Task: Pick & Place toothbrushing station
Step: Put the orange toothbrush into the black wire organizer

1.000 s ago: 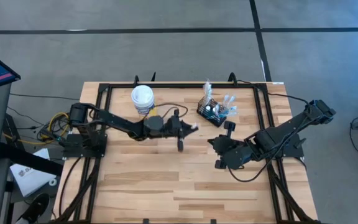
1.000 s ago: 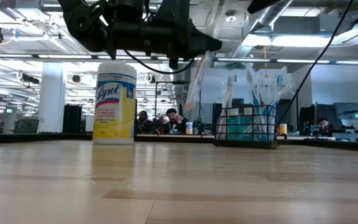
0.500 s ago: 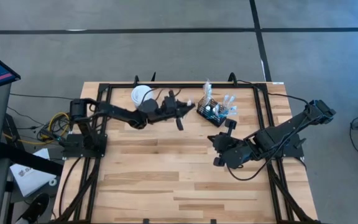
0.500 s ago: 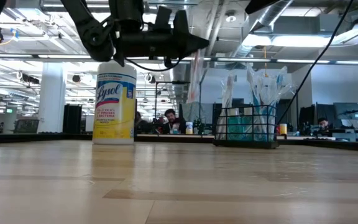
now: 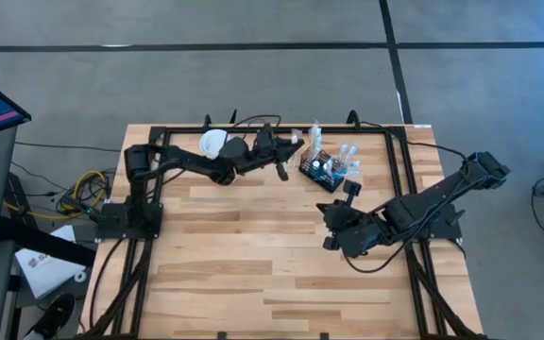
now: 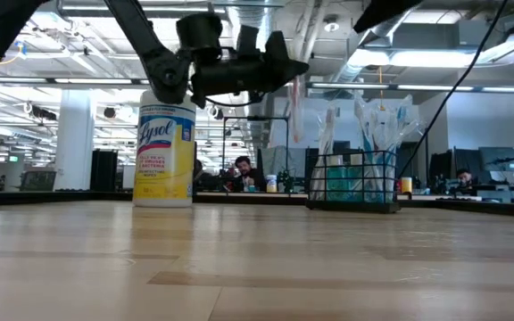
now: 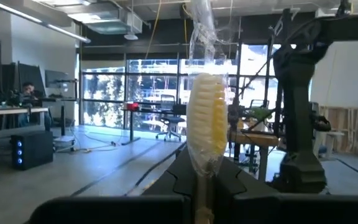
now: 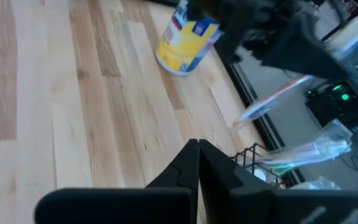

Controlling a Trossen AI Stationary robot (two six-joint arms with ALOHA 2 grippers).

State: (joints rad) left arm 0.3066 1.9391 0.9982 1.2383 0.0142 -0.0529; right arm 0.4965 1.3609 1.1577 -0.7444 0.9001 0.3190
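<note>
Left claw (image 5: pixel 291 149) brings a wrapped toothbrush (image 7: pixel 206 121) to the caddy (image 5: pixel 323 168).
Clamped on the brush, it hovers just beside the caddy; right claw (image 5: pixel 333 229) waits shut, empty.

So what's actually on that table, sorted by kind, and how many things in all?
Robot arms: 2, left gripper holding a wrapped toothbrush, right gripper shut and empty.
Black wire-mesh caddy: 1, with wrapped items standing in it, too bunched to count.
Yellow wipes canister: 1.
Wrapped toothbrush in the left gripper: 1.
Total: 5.
</note>
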